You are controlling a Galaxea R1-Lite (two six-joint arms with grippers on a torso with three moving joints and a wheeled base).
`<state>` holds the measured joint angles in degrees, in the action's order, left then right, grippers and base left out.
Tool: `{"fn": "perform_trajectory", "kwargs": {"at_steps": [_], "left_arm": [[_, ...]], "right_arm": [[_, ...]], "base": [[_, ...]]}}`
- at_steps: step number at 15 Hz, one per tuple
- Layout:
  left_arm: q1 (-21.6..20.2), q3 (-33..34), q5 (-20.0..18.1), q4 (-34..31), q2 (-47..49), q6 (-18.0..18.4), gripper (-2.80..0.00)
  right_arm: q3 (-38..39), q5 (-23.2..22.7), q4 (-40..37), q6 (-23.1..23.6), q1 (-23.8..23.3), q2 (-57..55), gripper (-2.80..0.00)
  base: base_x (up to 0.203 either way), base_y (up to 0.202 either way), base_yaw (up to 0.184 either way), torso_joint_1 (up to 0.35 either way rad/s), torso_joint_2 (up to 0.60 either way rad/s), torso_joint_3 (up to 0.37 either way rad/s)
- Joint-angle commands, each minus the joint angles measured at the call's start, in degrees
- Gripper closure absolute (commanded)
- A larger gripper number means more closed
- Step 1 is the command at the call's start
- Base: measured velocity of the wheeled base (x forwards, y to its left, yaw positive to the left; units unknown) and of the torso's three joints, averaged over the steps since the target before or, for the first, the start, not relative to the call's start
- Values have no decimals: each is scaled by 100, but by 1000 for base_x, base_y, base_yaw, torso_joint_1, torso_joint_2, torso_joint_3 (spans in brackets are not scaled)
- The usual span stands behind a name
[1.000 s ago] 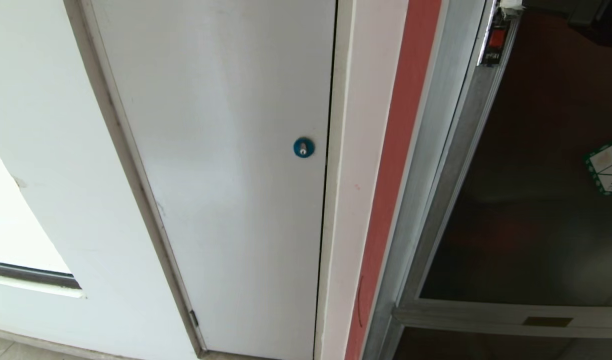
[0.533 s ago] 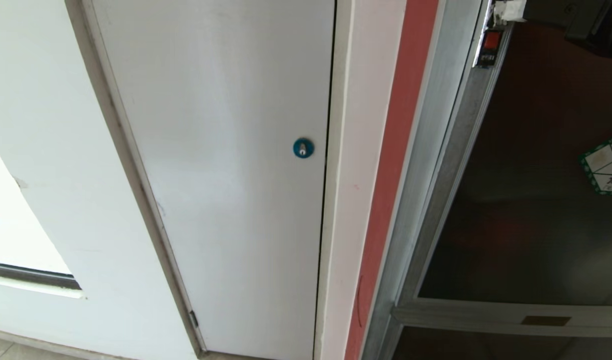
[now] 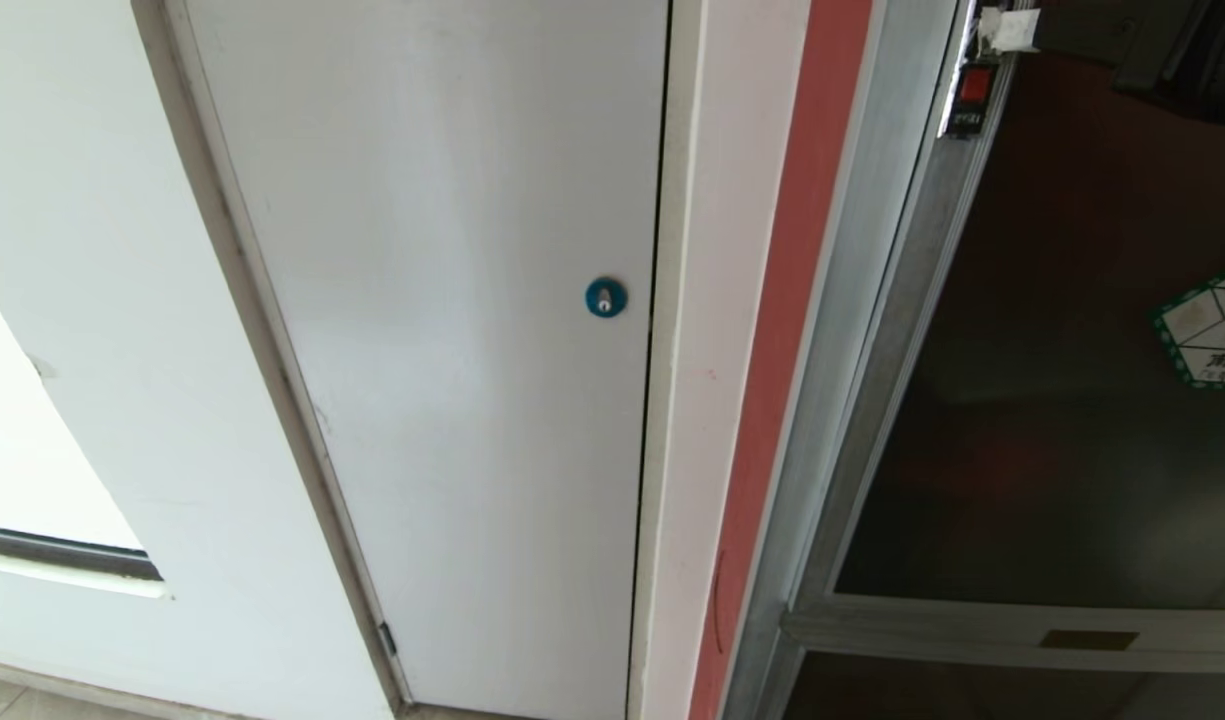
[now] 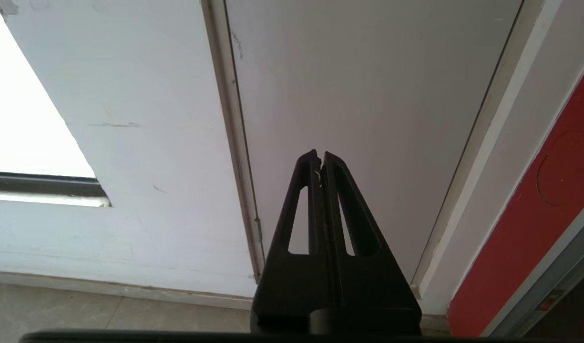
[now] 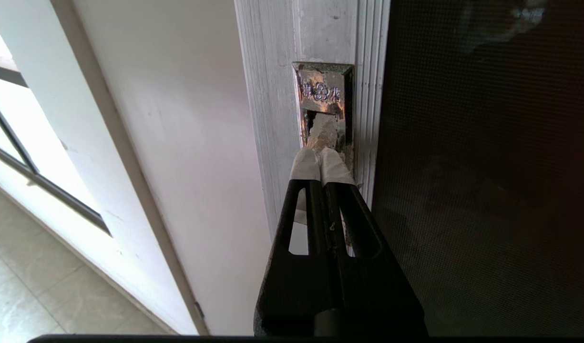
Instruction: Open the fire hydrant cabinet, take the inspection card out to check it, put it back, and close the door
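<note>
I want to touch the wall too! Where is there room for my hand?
Free: the plain white door, between its grey frame and small round blue lock. Crowded: the recessed metal latch plate on the silver frame, where the shut right gripper pokes.

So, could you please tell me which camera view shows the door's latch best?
The right wrist view: the latch fills the middle, a recessed metal plate in the door's silver frame, with the shut right gripper at its lower edge. The head view shows only a small red latch at the top. The left wrist view misses it.

door [image 3: 1062, 400] ajar, red-edged gap [image 3: 772, 400] beside frame
</note>
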<state>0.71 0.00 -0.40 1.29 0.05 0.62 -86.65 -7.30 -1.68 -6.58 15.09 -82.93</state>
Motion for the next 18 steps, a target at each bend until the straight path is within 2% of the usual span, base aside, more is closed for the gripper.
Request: {"fn": "perform_trajectory", "kwargs": {"at_steps": [1, 18], "left_arm": [[0, 79, -3, 3, 4, -1, 0], [0, 79, -4, 3, 4, -1, 0]], "right_arm": [[-10, 8, -17, 34, -24, -201, 0], [281, 1, -8, -1, -156, -188, 0]], "base": [[0, 0, 0, 0, 0, 0], [0, 0, 0, 0, 0, 0]]}}
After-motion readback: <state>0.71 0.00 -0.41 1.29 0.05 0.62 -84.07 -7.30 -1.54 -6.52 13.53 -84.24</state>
